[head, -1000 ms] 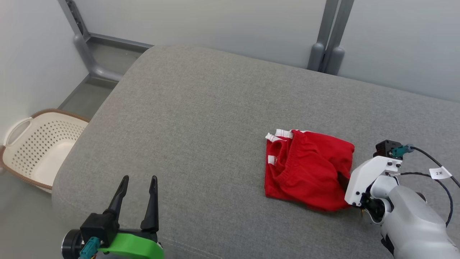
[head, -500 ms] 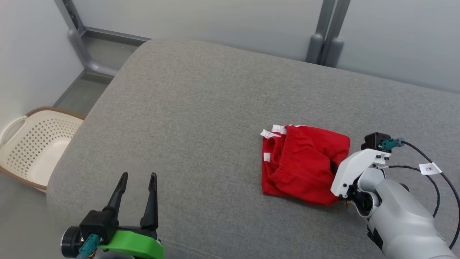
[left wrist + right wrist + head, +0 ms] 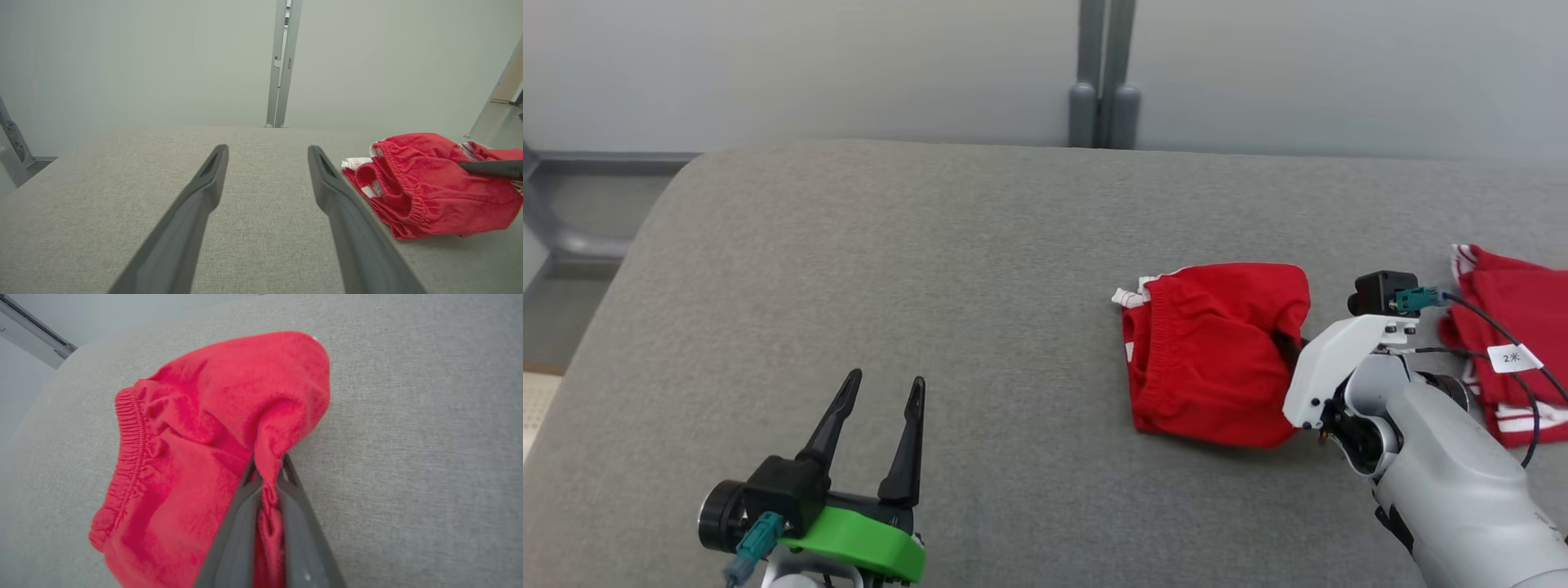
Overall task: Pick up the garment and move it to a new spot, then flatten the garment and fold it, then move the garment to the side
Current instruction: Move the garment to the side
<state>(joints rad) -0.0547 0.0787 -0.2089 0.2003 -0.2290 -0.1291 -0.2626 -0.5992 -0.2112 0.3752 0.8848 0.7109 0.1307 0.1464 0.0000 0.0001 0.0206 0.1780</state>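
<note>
A folded red garment [image 3: 1209, 351] with white trim and an elastic waistband lies on the grey cushion [image 3: 931, 269], right of centre. My right gripper [image 3: 1294, 345] meets its right edge; the right wrist view shows the gripper [image 3: 267, 467] shut on a bunched pinch of the red fabric [image 3: 196, 428]. Far off at the lower left, my left gripper [image 3: 886, 380] stands open over bare cushion. In the left wrist view its fingers [image 3: 267, 149] are spread with nothing between them, the garment [image 3: 429, 183] is to their right, and a right finger [image 3: 490, 168] lies across it.
A second red garment with white stripes [image 3: 1515, 359] lies at the cushion's right edge, behind my right wrist cable. A grey metal post [image 3: 1101, 90] stands against the pale wall behind. The cushion's rounded left edge drops to the floor [image 3: 564, 269].
The head camera has swung to the right, bringing the second red garment into view and losing the basket. My right gripper has just taken hold of the garment's right edge.
</note>
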